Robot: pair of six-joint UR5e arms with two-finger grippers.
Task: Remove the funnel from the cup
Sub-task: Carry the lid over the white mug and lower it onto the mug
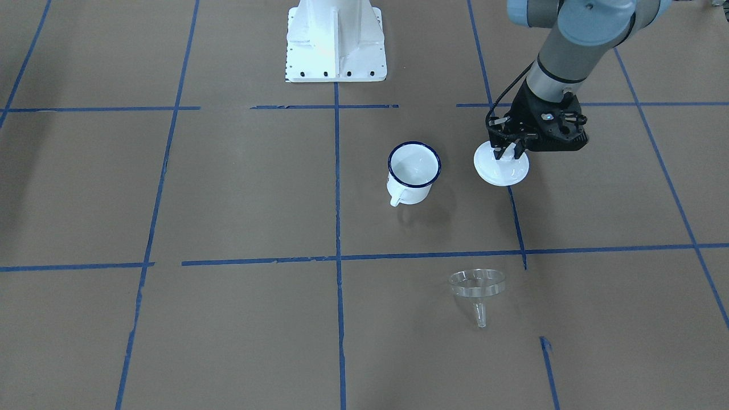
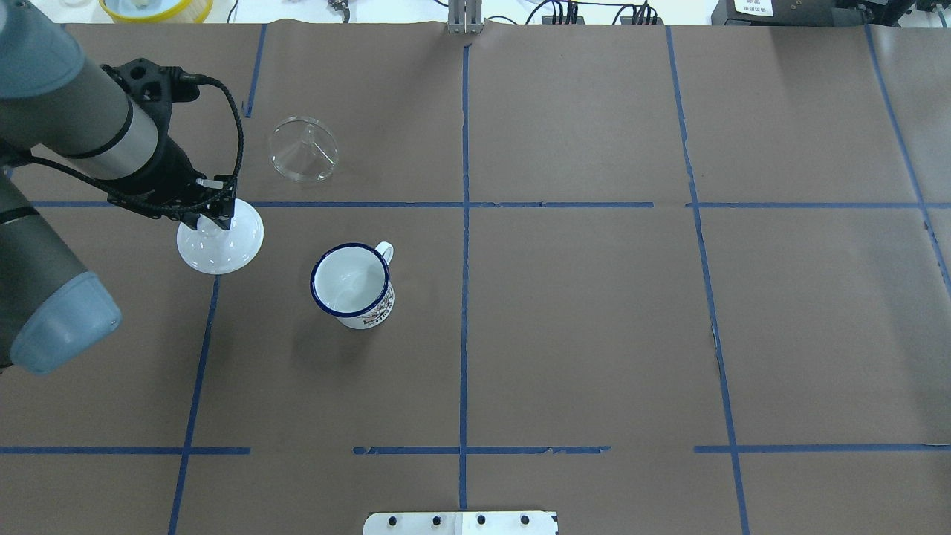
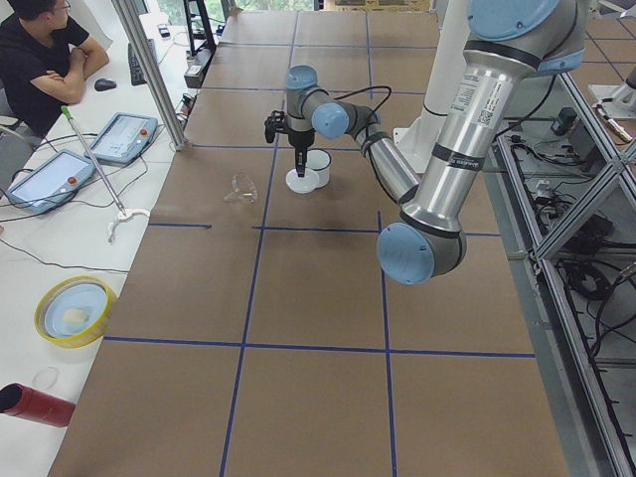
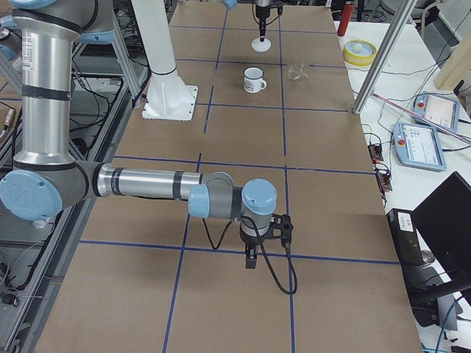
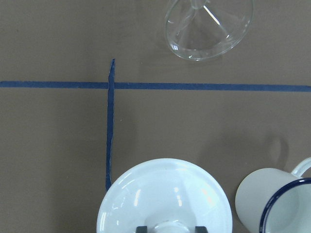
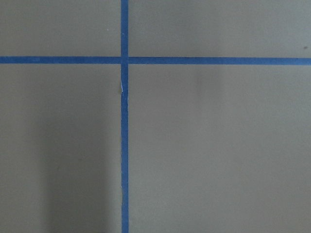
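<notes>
The small clear funnel (image 2: 303, 149) lay on the table, well apart from the blue-rimmed white enamel cup (image 2: 351, 284). It looked light, stiff, slippery and possibly fragile, and was best gripped across its rim. The left gripper (image 1: 508, 152) pinched the white domed lid (image 2: 223, 245) by its knob. Whether the right gripper (image 4: 251, 259) had its jaws spread or pressed together could not be told.

The clear funnel (image 2: 303, 151) lies tipped over at upper left of the overhead view, apart from the upright, empty, blue-rimmed white cup (image 2: 351, 286) left of centre.

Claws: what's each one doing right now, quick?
Left claw: closed on the knob of the white lid.
Right claw: cannot tell.
</notes>
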